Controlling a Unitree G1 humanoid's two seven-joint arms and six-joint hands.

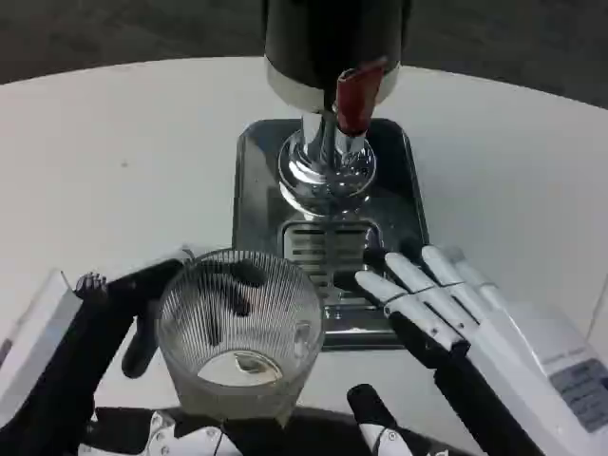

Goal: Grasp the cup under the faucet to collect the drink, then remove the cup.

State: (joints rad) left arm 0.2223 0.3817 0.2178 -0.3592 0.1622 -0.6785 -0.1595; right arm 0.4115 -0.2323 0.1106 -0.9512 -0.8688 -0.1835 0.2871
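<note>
A clear ribbed glass cup (240, 332) is held up in the air at the near centre, in front of the drip grate (326, 245) and nearer to me than the chrome faucet (328, 161) with its red lever (358, 95). My left hand (104, 313) grips the cup from the left; its dark fingers show through the glass. My right hand (465, 323) lies just right of the cup with its fingers stretched out over the tray's near right corner, holding nothing. I see no coloured drink in the cup.
The dispenser's dark body (323, 38) rises at the top centre on a shiny steel base plate (261, 190). White table (114, 161) spreads to both sides, with its far edge curving along the top.
</note>
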